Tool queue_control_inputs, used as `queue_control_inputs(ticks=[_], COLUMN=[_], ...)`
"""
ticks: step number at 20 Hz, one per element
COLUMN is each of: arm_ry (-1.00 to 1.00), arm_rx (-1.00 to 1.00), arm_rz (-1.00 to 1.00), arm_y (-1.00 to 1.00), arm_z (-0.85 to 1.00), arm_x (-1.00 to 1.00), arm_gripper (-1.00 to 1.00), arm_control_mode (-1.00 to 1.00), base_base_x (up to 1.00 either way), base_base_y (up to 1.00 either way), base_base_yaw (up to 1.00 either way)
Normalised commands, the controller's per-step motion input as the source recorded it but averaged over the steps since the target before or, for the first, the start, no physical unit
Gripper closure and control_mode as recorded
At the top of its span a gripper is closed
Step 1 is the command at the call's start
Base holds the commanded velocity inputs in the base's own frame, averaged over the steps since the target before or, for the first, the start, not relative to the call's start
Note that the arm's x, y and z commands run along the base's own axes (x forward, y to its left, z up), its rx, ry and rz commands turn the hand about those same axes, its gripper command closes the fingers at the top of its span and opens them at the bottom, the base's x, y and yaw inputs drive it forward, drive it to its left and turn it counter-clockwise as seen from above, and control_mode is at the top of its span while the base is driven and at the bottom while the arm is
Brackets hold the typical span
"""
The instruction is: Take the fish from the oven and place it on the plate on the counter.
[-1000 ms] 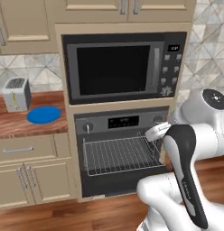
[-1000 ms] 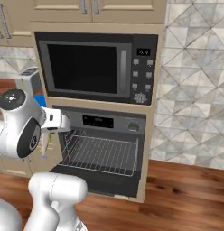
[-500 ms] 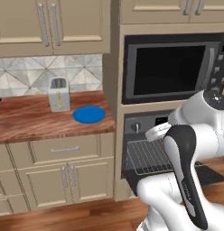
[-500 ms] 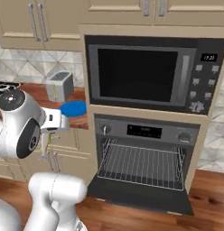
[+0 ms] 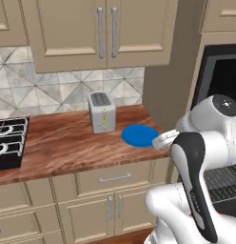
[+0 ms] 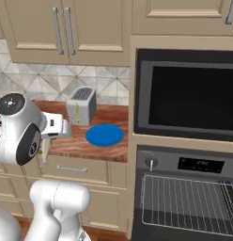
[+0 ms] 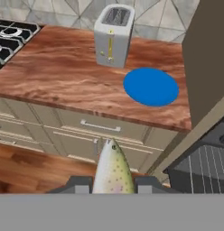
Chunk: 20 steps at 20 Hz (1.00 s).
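At the far left a black stovetop (image 5: 8, 143) sits on the reddish-brown wood bench (image 5: 58, 143), with a grey toaster (image 5: 102, 112) standing farther right near the tiled back wall. Just right of the toaster, the blue plate (image 5: 140, 136) lies bare near the bench's front edge. In the hand view the jaws (image 7: 113, 182) are clenched on the fish (image 7: 114, 169), held in front of the bench's drawers and short of the plate, while the oven (image 6: 184, 197) stands open at the right with its wire rack showing.
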Motion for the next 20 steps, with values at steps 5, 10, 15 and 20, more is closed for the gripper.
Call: queue_control_inputs(ticks=[5,10,15,20], arm_ry=[0.0,0.0,0.0,0.0], arm_rx=[0.0,0.0,0.0,0.0], arm_rz=[0.0,0.0,0.0,0.0], arm_y=[0.0,0.0,0.0,0.0], arm_z=[0.0,0.0,0.0,0.0], arm_x=[0.0,0.0,0.0,0.0], arm_gripper=[1.0,1.0,1.0,1.0], arm_control_mode=[1.0,1.0,1.0,1.0], base_base_x=[0.77,0.39,0.43,0.38], base_base_y=[0.57,0.48,0.3,0.05], base_base_yaw=[-0.4,-0.54,-0.44,-0.16])
